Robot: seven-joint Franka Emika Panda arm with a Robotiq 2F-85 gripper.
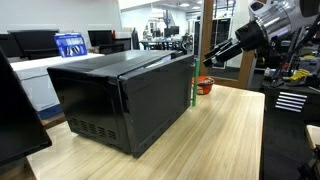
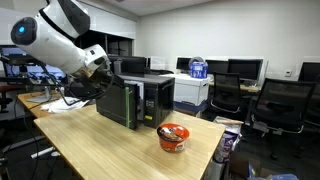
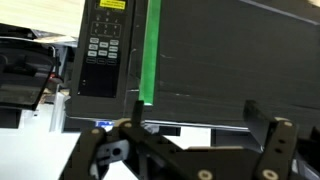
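End effector (image 3: 195, 135): fingers (image 3: 275, 140) spread wide in the wrist view, with nothing between them. It holds nothing. No contact with any object can be seen.

Nearest object: black microwave (image 1: 120, 90), standing upright on the light wood desk (image 1: 230, 130). In one exterior view it fills most of the desk's width. Its vented side faces the camera in an exterior view (image 1: 95, 128).

End effector position: in an exterior view (image 1: 208, 55) it hangs in the air at the microwave's front top corner, near the casing but apart from it. In an exterior view (image 2: 104, 72) it sits just above and beside the same upper corner, on the side toward the desk's far edge. Whether a gap remains there cannot be told at this size.

The wrist view looks straight at the microwave's front. Visible are the control panel (image 3: 100, 45) with its button rows, a vertical green strip (image 3: 152, 50) just beside the panel, and the dark door (image 3: 235, 60) past the strip. The door looks ajar. The green strip also shows along the front edge (image 1: 192, 85).

Other items: a red bowl (image 2: 173, 137) sits on the desk in front of the microwave, near the desk corner by the office chairs (image 2: 275, 105) and apart from the microwave. It also shows just past the microwave (image 1: 205, 86).
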